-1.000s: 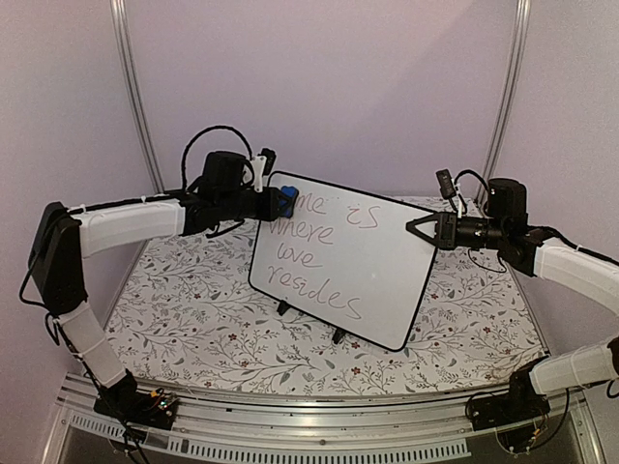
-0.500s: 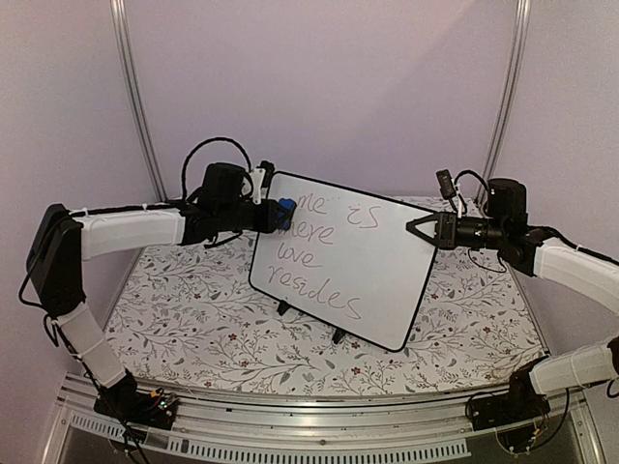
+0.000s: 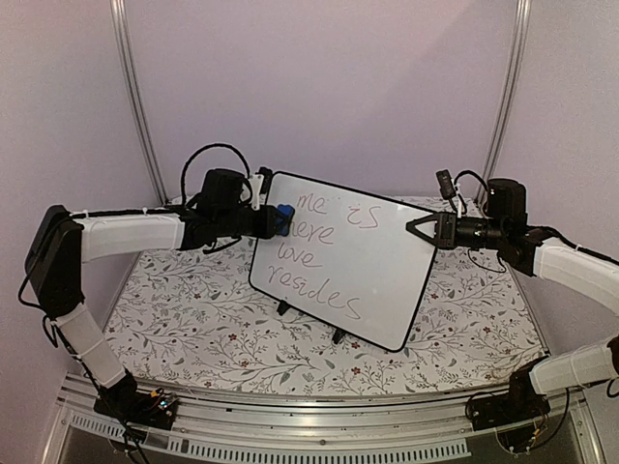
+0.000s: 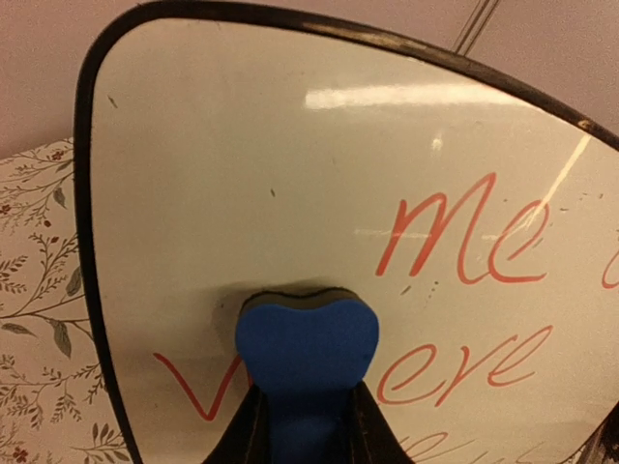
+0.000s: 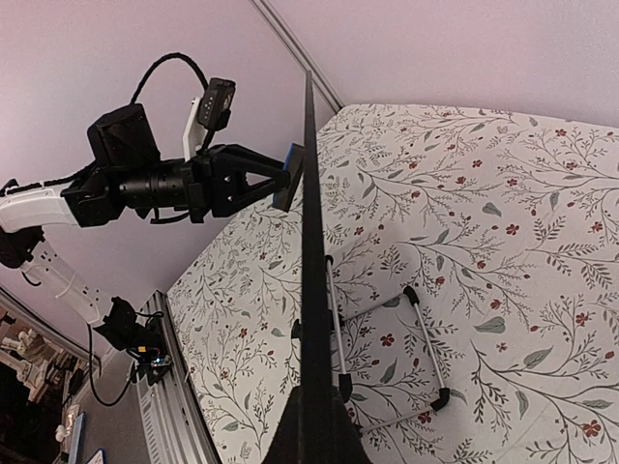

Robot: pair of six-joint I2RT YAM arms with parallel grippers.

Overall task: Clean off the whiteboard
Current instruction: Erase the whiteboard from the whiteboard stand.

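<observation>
L claw (image 3: 276, 218) clamped on blue eraser (image 3: 283, 214) at whiteboard (image 3: 363, 266) top-left. R claw (image 3: 418, 230) pinching whiteboard's right rim, whiteboard standing on floral table (image 3: 184, 314). Risk: hard swipe could twist it outta R pinch.

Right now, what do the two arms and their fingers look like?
The left arm and right arm match: white covers on the links, black joints and black bases. A black cable loops over each wrist beside a black camera on a white bracket. The black fingers taper into a triangular frame.

Blue eraser (image 4: 306, 338), black-rimmed whiteboard (image 3: 382, 275), floral tablecloth (image 3: 193, 314)
</observation>
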